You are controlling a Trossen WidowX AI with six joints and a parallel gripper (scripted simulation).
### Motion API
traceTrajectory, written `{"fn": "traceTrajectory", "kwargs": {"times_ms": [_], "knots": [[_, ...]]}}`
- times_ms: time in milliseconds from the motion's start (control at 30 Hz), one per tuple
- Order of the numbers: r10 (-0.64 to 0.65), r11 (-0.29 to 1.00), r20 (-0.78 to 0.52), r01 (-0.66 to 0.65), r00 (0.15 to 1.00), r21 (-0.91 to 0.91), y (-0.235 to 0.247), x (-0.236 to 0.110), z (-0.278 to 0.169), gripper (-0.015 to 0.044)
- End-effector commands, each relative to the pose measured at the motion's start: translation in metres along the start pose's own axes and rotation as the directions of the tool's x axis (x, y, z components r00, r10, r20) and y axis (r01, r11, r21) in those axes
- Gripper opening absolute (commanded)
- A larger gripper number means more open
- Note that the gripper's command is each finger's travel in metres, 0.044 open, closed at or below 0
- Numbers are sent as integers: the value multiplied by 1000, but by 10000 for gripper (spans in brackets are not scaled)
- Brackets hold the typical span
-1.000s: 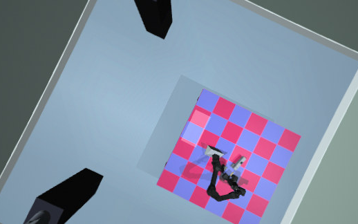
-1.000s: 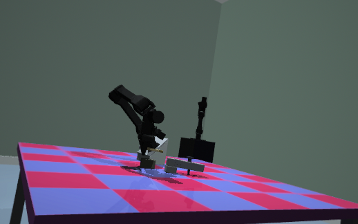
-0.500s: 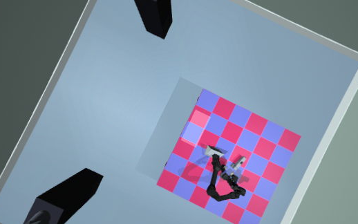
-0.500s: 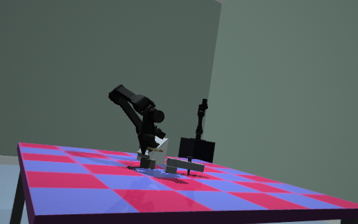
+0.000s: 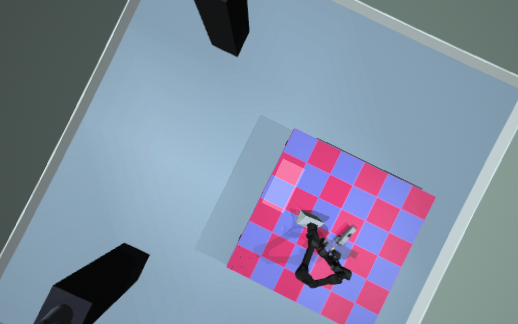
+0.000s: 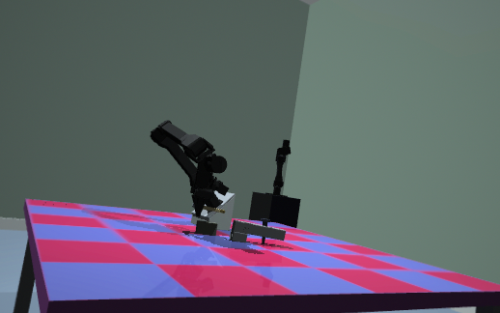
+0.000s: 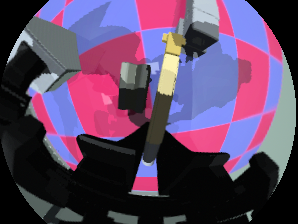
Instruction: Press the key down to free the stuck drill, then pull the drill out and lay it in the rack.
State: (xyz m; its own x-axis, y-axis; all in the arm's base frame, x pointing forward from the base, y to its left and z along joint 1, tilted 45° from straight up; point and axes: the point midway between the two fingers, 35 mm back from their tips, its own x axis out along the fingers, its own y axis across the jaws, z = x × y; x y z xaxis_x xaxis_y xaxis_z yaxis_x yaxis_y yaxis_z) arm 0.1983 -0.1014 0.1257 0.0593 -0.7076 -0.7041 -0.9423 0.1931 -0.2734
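My gripper [image 7: 152,125] [image 6: 204,206] [image 5: 329,247] is shut on the back end of the drill [image 7: 165,90] [image 6: 214,211], a thin yellow-brown rod. It holds the drill above the table, roughly level. The drill's tip lies just short of a long grey block [image 7: 200,4] [image 6: 258,232] [image 5: 346,234], apart from it. An upright dark pin [image 6: 263,224] stands on that block. A small dark block [image 7: 133,87] [image 6: 207,227] sits on the table just under and beside the drill.
A pale grey box [image 7: 52,46] [image 6: 225,207] [image 5: 312,218] stands close behind the gripper. A black box with a thin stand [image 6: 275,207] is at the table's far side. The checkered table [image 6: 117,261] [image 5: 381,210] has its edges near.
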Motion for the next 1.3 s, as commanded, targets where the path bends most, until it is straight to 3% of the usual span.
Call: {"fn": "traceTrajectory", "kwargs": {"times_ms": [0, 600, 1267], "knots": [[-6, 1000, -1, 6, 1000, 6, 7, 1, -2, 0], [-5, 1000, -1, 5, 1000, 5, 38, 3, -8, 0], [-6, 1000, -2, 6, 1000, 5, 37, 30, -9, 0]]}}
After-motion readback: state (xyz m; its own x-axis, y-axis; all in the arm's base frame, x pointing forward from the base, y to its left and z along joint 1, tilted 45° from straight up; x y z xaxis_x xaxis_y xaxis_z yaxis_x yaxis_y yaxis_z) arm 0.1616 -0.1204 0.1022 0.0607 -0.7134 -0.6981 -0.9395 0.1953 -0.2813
